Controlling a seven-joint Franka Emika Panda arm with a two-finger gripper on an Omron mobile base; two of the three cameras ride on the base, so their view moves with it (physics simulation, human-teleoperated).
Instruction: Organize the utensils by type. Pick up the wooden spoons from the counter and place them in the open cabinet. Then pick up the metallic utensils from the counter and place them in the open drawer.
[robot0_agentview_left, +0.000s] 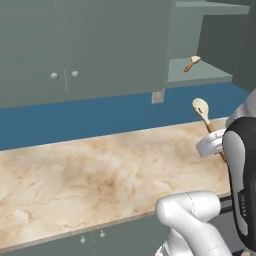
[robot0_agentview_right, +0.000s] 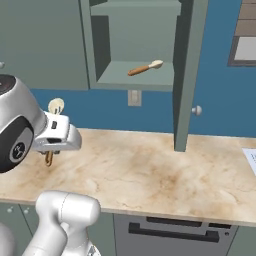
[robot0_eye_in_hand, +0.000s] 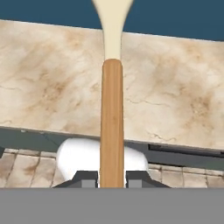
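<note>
Both base views overlook the counter (robot0_agentview_left: 75, 175); hand view looks closely.

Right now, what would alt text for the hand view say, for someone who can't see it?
A wooden spoon runs straight up the middle of the picture, its brown handle clamped at the bottom between two dark fingers and its pale bowl cut off at the top. Behind it lies a tan marble counter, with a blue wall above.

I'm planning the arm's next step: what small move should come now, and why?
Probably raise the held wooden spoon toward the open cabinet. The gripper is shut on its handle above the counter, and the other spoon already lies on the shelf.
</note>
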